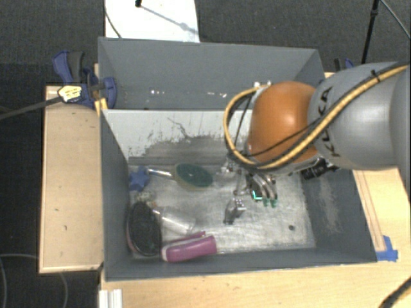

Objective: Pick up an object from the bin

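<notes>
Hovering above bare bin floor point(286, 220), the gripper point(234, 210), how wide I can't tell. Clamping here could catch nothing: green disc point(193, 176) lies apart

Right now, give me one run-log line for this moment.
gripper: inside bin, over mid-floor | nearest: green disc, apart, toward view's left | near corner: pink tube, dark oval

One camera looks steeply down into the grey bin point(212, 76) from its near side; arm point(359, 127) at right.
</notes>
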Robot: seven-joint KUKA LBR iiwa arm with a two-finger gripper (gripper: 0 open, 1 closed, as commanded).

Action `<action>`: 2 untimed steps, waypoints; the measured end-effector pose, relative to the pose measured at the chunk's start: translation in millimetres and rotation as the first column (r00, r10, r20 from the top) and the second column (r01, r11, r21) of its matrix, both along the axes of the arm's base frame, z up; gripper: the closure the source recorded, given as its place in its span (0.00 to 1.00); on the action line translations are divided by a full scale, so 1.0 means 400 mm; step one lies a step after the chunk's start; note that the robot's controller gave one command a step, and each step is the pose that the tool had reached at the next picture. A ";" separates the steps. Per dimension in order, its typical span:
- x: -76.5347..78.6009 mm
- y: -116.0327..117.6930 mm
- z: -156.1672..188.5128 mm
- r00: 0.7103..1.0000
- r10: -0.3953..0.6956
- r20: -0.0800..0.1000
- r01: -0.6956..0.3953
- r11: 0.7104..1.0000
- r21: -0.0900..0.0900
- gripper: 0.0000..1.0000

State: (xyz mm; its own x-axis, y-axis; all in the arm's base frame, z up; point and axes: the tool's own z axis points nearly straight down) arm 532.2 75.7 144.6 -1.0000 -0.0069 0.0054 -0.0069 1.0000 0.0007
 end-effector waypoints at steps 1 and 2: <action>0.148 0.084 0.046 1.000 -0.017 0.014 0.017 1.000 0.003 0.00; 0.145 0.116 -0.155 0.997 -0.071 0.012 0.071 0.998 0.002 0.00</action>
State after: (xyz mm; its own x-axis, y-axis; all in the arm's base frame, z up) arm 590.2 122.2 82.7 -0.9980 0.0636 -0.0063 0.0636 0.9980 0.0027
